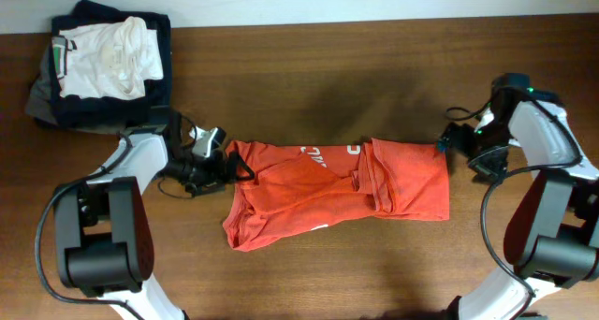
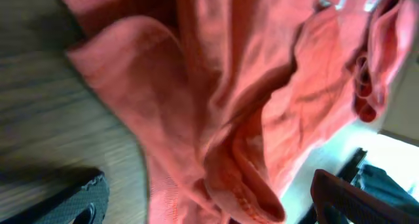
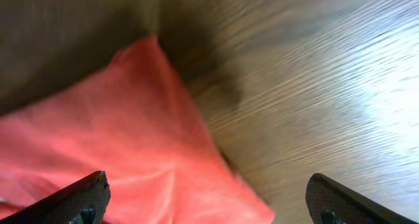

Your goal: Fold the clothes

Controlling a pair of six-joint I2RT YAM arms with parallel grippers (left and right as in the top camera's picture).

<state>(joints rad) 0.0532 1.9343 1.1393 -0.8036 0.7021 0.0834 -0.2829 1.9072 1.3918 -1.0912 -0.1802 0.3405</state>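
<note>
Your orange-red T-shirt lay in the middle of the wooden table. It was bunched up and partly folded over itself. Some white letters showed near its top edge. Your left gripper sat right at the shirt's left edge. In the left wrist view its fingers were spread wide, with the shirt's folds filling the space ahead of them. Your right gripper was by the shirt's top right corner. Its fingers were spread wide too, and it was not pinching anything. A pile of folded clothes, white on top of navy and grey, sat in the far left corner of the table, well away from the shirt.
</note>
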